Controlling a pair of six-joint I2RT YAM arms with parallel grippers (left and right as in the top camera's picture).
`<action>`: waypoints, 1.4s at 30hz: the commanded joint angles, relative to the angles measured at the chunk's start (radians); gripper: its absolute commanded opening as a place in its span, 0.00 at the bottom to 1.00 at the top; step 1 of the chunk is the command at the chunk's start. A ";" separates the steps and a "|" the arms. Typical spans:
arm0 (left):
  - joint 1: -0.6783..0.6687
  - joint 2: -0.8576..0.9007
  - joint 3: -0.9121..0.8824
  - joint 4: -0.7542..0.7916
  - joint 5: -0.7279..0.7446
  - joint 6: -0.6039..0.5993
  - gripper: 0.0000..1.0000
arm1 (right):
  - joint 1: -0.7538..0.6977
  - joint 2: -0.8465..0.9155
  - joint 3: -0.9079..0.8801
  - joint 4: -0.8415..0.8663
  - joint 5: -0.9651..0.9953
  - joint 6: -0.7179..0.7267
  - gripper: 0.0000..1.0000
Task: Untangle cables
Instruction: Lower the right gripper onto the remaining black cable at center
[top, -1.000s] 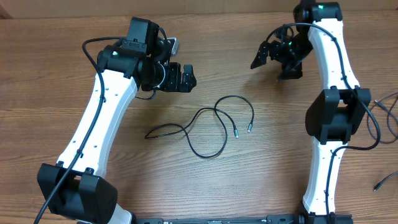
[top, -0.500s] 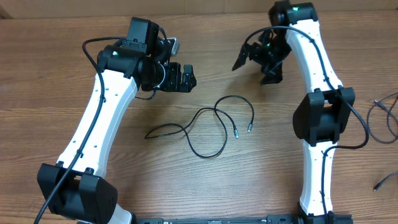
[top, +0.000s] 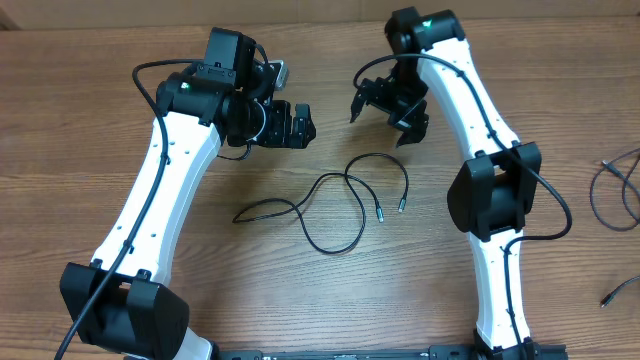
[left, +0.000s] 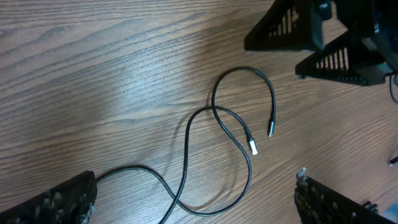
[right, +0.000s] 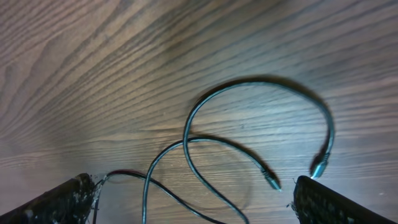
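The cables (top: 340, 200) lie in loose crossing loops on the wooden table between the two arms, with two small plug ends (top: 380, 215) side by side on the right. My left gripper (top: 300, 125) hovers open to the upper left of the loops. In the left wrist view the cables (left: 214, 112) lie on the wood beyond its spread fingers (left: 56, 202). My right gripper (top: 381, 120) hangs open just above the top loop. In the right wrist view the cables (right: 249, 84) curve between its fingers (right: 336, 202), which touch nothing.
More thin black cord (top: 610, 190) loops at the table's right edge, and a loose plug end (top: 610, 295) lies below it. The right gripper (left: 323, 43) shows at the top right of the left wrist view, close above the loops.
The right arm has swung left and a little towards the cables, bringing its gripper over the top loop. The left arm and the cables have not moved.
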 joint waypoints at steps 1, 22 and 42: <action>-0.003 0.010 0.014 0.001 -0.007 0.004 1.00 | 0.023 0.000 -0.001 0.004 0.025 0.062 1.00; -0.003 0.010 0.014 0.001 -0.007 0.004 1.00 | 0.040 -0.003 -0.235 0.034 0.014 0.088 1.00; -0.003 0.010 0.014 0.001 -0.007 0.004 1.00 | 0.113 -0.001 -0.236 0.089 -0.120 0.163 1.00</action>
